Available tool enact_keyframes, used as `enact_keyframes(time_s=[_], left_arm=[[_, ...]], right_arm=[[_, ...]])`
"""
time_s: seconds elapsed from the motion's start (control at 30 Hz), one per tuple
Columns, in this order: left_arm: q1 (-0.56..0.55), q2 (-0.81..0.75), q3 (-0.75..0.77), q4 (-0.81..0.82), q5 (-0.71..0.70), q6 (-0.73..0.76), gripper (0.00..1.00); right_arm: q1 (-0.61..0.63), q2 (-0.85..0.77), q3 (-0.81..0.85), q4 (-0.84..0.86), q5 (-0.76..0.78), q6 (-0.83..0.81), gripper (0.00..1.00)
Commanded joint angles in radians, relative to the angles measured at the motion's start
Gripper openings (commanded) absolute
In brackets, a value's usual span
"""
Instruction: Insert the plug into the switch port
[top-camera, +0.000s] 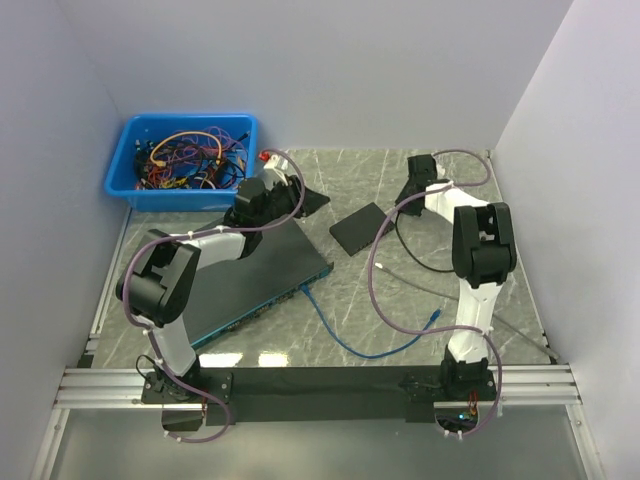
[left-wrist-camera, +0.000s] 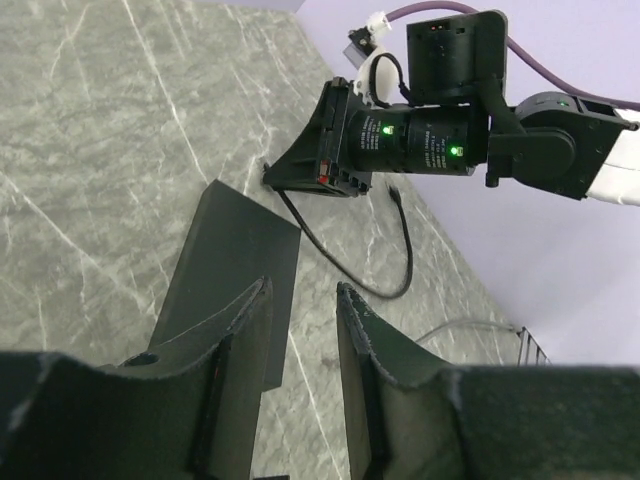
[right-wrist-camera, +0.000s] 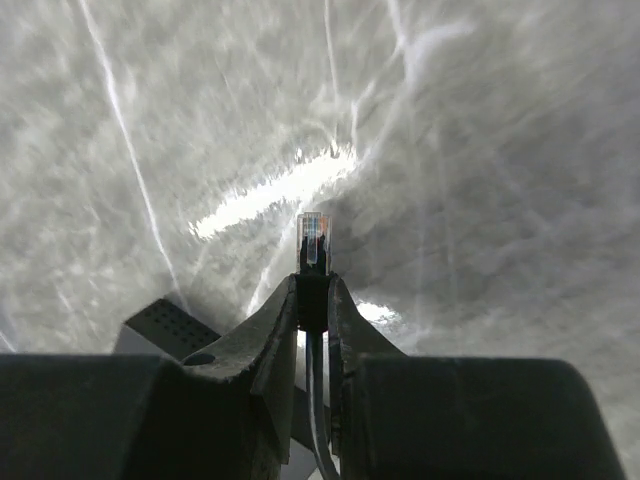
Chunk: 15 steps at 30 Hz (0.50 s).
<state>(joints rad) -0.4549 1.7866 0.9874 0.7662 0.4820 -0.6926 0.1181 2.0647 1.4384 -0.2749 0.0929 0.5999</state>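
Right gripper (right-wrist-camera: 313, 292) is clamped just behind the head of the plug (right-wrist-camera: 313, 240), well right of the switch (top-camera: 262, 280), with the clear tip poking past the fingers. The plug looks light, hard and probably brittle on a floppy cable (right-wrist-camera: 318, 410), so that hold suits it. Left gripper (left-wrist-camera: 300, 292) hangs beyond the switch, fingers apart and empty.

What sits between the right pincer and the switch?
A flat black panel lies between the right pincer and the switch, seen in the top view.
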Motion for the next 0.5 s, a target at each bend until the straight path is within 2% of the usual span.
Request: enact_keyframes(time_s=[0.0, 0.1, 0.17, 0.33, 0.47], left_arm=[[-0.002, -0.012, -0.013, 0.027, 0.017, 0.013, 0.39], [-0.002, 0.022, 0.028, -0.037, -0.023, 0.039, 0.38], [-0.002, 0.052, 0.097, -0.152, -0.058, 0.053, 0.39], [-0.001, 0.157, 0.216, -0.297, -0.118, 0.065, 0.41], [-0.001, 0.304, 0.462, -0.554, -0.174, 0.100, 0.42]], right_arm=[[0.008, -0.002, 0.037, -0.101, -0.071, -0.015, 0.00], [0.018, -0.011, 0.028, -0.099, -0.090, -0.028, 0.00], [0.034, -0.008, 0.028, -0.106, -0.103, -0.041, 0.00], [0.080, -0.008, 0.036, -0.119, -0.114, -0.072, 0.00], [0.100, -0.008, 0.034, -0.106, -0.130, -0.071, 0.00]])
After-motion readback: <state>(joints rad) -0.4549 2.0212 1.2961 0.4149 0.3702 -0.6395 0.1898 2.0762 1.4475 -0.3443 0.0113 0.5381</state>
